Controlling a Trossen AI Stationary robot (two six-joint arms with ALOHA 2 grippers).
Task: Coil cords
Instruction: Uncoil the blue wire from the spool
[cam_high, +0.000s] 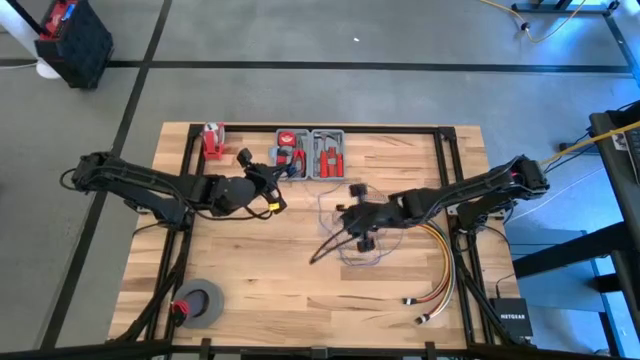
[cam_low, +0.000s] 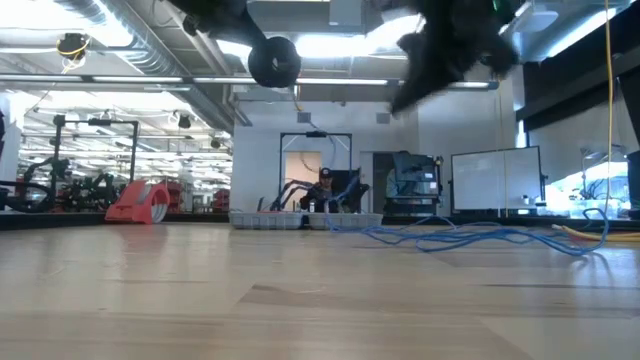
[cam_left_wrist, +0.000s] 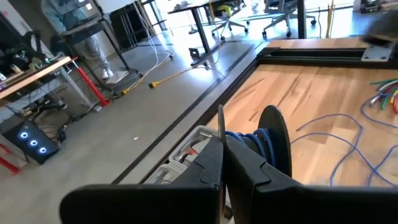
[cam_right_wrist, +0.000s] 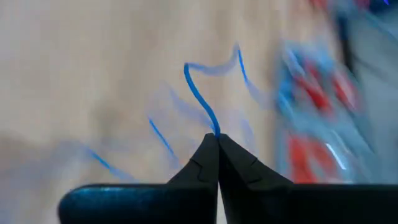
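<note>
Count of items on the tabletop.
Two arms, each with one gripper: left gripper, right gripper. One loose tangle of cords near the centre; its strands cannot be counted separately. One bundle of coloured cables by the right edge, one roll of tape near the front left corner, two tool trays at the back edge.
</note>
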